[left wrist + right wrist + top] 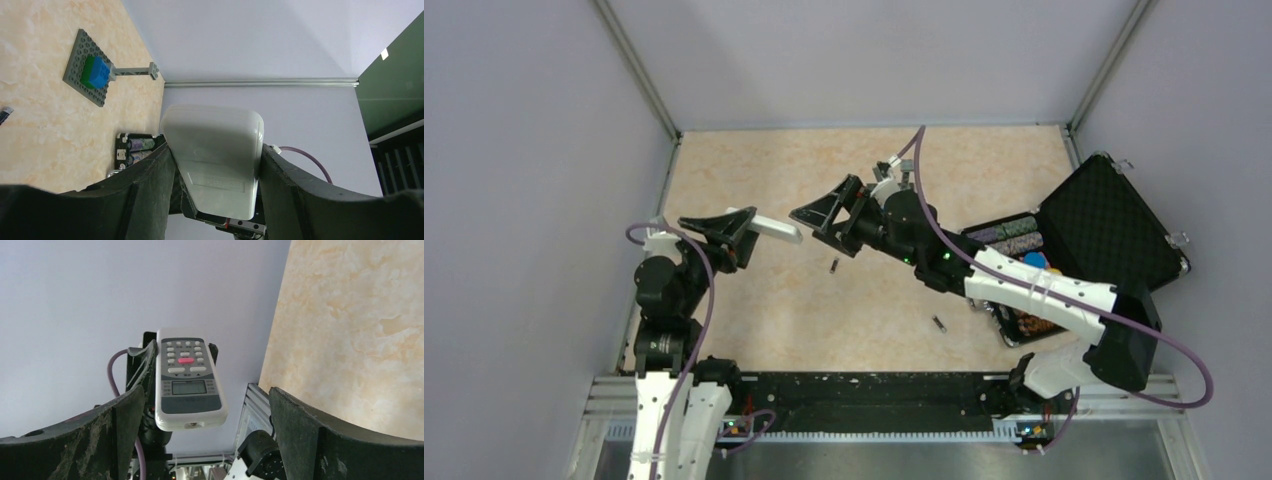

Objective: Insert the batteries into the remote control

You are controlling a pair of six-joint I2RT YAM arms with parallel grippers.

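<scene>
The left fingers (150,175) pinch the white remote control (215,155) by its long sides. Its plain back is turned to the left wrist camera and its free end juts toward the right arm. The right fingers (305,425) are spread and hold nothing, facing the remote's button side across a gap. On the table (754,170), one battery (834,265) lies below that gap. The second battery (940,324) lies by the right forearm, near the open black chip case (1104,225).
</scene>
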